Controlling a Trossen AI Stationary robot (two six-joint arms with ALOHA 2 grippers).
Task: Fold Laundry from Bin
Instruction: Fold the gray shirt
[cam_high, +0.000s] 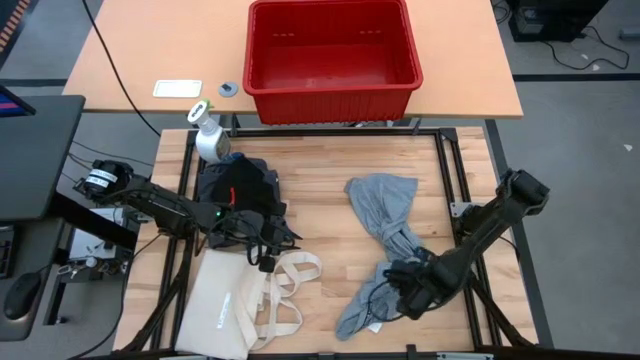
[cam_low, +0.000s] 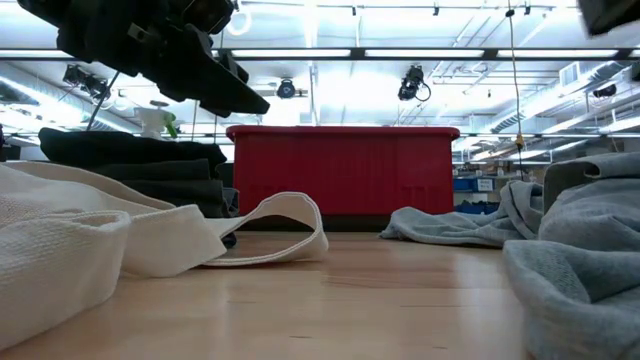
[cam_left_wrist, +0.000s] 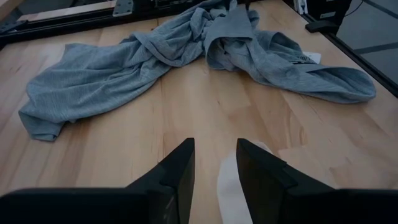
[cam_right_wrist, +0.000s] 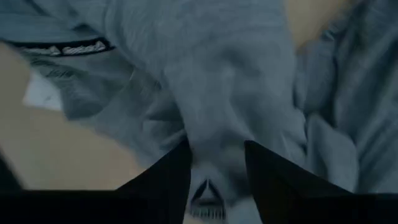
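My right gripper (cam_high: 392, 290) moves above the light grey garment (cam_high: 385, 215), fingers parted with nothing between them.

The grey garment lies twisted on the right half of the wooden table (cam_high: 320, 190), stretching from mid-table toward the near edge; my right fingers do not grip it. Dark folded pieces (cam_high: 238, 190) are stacked on the left half. My left gripper (cam_high: 262, 252) hovers just past them over the cream tote bag (cam_high: 235, 305), fingers slightly apart and holding nothing. The red bin (cam_high: 331, 55) stands on the far table, a spray bottle (cam_high: 208, 135) off its near left corner.
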